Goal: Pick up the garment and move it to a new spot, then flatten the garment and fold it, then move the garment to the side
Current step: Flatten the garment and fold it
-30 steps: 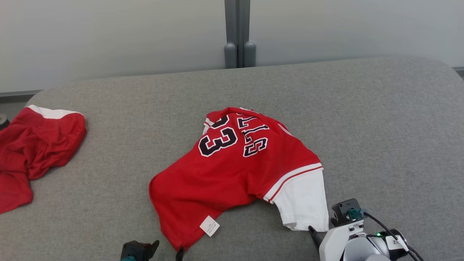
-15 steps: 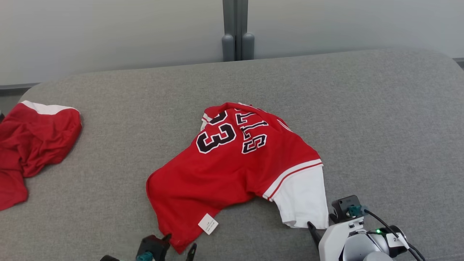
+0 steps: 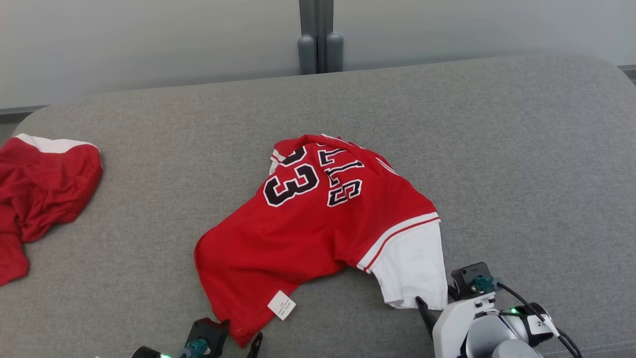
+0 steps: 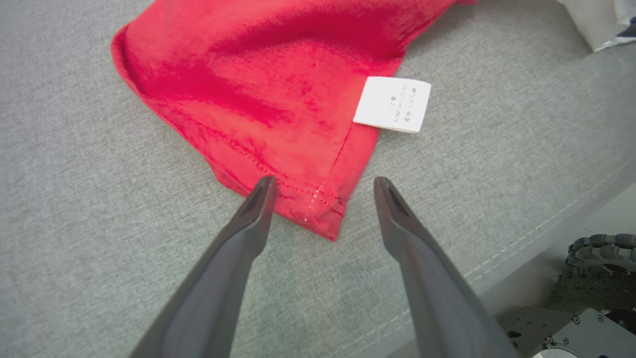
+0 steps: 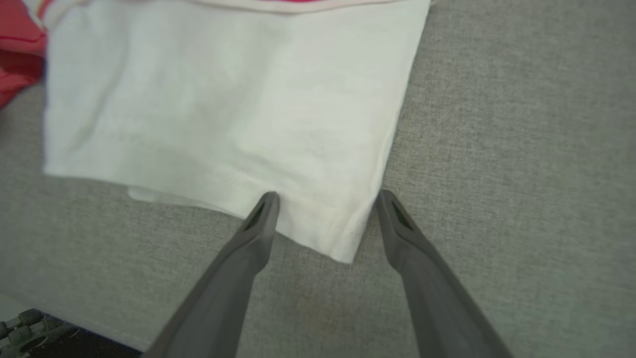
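Lying a bit crumpled in the middle of the grey bed [image 3: 497,149], toward its near edge, is the red garment [image 3: 308,233]. It has a black "23" and black letters on it. One white sleeve [image 5: 223,99] points at the near edge. A small white tag [image 4: 392,104] sticks out from the red hem close by.

The left gripper [image 4: 324,183] is at the red bottom corner of the garment. Its two dark fingers are spread wide, one on each side of that corner. They hold nothing. I cannot tell if the tips touch the cloth.

The right gripper [image 5: 326,195] is at the corner of the white sleeve. Its fingers are spread wide too, and the sleeve corner sits between them. It is not pinched.

Another red cloth [image 3: 44,184] with a white band lies bunched up at the left edge of the bed, well apart from the garment. A grey post [image 3: 320,37] stands past the far edge.
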Available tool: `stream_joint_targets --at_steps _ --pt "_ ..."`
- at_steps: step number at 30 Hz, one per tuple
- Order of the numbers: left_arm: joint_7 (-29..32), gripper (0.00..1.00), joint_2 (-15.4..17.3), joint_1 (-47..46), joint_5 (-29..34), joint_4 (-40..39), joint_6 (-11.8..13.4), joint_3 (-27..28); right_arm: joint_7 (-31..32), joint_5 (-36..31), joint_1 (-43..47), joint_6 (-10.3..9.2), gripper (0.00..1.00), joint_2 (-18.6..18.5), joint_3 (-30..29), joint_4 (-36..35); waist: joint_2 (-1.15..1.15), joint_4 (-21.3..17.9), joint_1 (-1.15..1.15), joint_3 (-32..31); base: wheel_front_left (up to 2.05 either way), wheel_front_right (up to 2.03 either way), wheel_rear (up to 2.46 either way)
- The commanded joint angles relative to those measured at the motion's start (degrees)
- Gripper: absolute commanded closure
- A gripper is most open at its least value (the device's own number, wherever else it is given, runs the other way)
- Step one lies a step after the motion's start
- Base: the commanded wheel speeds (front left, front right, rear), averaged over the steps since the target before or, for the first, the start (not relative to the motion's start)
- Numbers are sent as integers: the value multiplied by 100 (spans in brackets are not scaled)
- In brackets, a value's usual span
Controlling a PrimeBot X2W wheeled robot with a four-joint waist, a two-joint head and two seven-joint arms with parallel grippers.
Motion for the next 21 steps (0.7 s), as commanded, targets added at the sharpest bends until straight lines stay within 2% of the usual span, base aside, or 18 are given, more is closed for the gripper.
stream_joint_targets --at_steps 1,2,3,4,5,6,11,14,18,21 --pt "-57 10 45 -128 -73 99 -3 6 -43 59 -76 -8 0 -17 29 56 0 -1 0 18 0 0 0" --pt "-79 14 40 -146 -93 138 -3 6 -44 63 -81 -8 0 -17 32 70 0 0 0 19 0 0 0" --pt "-91 24 25 -155 -112 193 -3 5 -43 89 -79 -8 0 -17 32 93 0 3 0 13 0 0 0" --pt "-111 58 4 -165 -110 280 -3 -3 -14 100 -77 -8 27 -18 57 126 0 4 0 2 0 0 0" --pt "-135 93 -16 -182 -114 347 9 -4 -33 170 -85 -8 95 -17 43 149 0 4 0 -6 0 0 0" --pt "-175 100 -31 -211 -106 396 30 -1 -54 211 -100 -8 100 -18 44 167 0 2 0 -14 0 0 0" --pt "-357 100 -69 -250 -146 545 56 5 -129 400 -169 -8 100 -26 123 216 0 -10 0 -102 0 0 0" --pt "-434 100 -5 -165 -191 369 118 79 -276 567 -154 -8 100 -18 22 79 0 -33 0 -188 0 0 0" --pt "-451 100 118 41 -328 -438 245 283 -522 1312 -1 -8 100 -18 -282 -482 0 -43 0 -316 0 0 0" --pt "-203 100 260 232 -504 -1508 249 397 -546 2087 107 -6 100 -16 -518 -1336 0 -54 0 -427 0 0 0"
